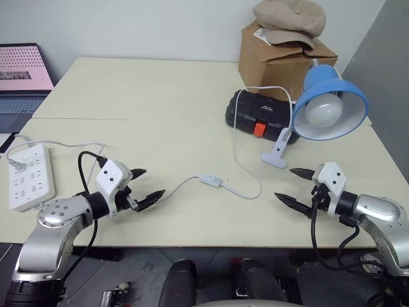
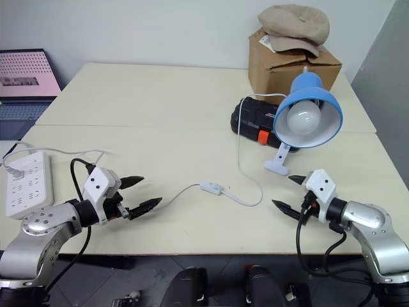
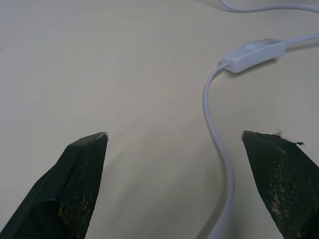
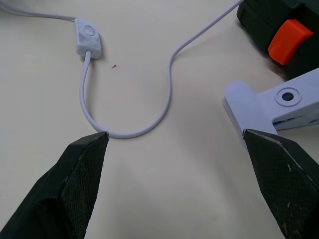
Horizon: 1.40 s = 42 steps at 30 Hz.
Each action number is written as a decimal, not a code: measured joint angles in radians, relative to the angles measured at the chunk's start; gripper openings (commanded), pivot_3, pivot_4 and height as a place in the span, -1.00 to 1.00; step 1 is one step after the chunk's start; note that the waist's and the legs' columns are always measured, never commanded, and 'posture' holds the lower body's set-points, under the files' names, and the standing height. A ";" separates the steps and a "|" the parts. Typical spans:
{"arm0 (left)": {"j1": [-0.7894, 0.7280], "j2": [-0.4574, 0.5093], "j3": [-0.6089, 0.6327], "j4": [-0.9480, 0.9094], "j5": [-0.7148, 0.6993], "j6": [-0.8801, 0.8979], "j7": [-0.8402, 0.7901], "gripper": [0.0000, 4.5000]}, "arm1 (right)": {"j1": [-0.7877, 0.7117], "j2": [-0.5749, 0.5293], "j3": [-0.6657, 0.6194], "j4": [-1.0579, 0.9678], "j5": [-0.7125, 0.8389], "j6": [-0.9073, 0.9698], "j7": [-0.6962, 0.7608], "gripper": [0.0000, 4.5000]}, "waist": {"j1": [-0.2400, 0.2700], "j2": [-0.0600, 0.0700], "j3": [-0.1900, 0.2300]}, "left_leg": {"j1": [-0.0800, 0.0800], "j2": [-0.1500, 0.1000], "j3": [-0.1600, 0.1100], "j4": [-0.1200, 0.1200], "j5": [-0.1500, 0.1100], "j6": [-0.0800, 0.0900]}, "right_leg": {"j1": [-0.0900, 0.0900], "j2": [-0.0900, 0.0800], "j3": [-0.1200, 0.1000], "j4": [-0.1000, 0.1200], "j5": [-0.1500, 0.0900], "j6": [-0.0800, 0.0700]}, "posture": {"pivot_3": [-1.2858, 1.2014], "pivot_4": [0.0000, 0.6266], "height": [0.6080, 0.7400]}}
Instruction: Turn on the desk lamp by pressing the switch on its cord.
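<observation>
Hovering spread: left claw (image 1: 142,186) and right claw (image 1: 296,186), both empty. Switch (image 1: 210,181) lies between them on worktop (image 1: 140,96). Desk lamp (image 1: 326,105) unlit.

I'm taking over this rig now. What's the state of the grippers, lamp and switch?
Left gripper: open, empty, over the table beside the cord.
Right gripper: open, empty, near the lamp clip.
Switch: flat on the table between the grippers, untouched.
Lamp: resting in front of the black case, bulb looks unlit.
Done: nothing.
Left: reach the switch, press it.
</observation>
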 measured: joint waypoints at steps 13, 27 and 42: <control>0.006 0.001 0.000 -0.016 -0.005 0.021 -0.003 0.99 | -0.028 0.003 0.014 0.003 -0.002 -0.006 -0.001 1.00 | 0.000 0.000 0.000 | 0.000 0.000 0.000 0.000 0.000 0.000 | 0.000 0.000 0.000 0.000 0.000 0.000 | 0.03 -0.52 1.00; -0.112 0.012 -0.037 0.072 -0.022 -0.076 -0.102 0.99 | -0.012 0.020 0.025 -0.049 0.000 0.039 -0.033 1.00 | 0.001 0.000 0.000 | 0.000 0.000 0.000 0.000 0.000 0.000 | 0.000 0.000 0.000 0.000 0.000 0.000 | 0.03 -0.52 1.00; -0.552 -0.119 -0.371 0.558 0.114 -0.235 -0.370 0.99 | 0.088 0.081 -0.005 -0.340 0.148 0.406 -0.238 1.00 | 0.008 0.000 0.000 | -0.002 -0.001 -0.001 0.001 0.000 0.000 | -0.001 0.001 -0.001 0.000 0.000 0.001 | 0.03 -0.52 1.00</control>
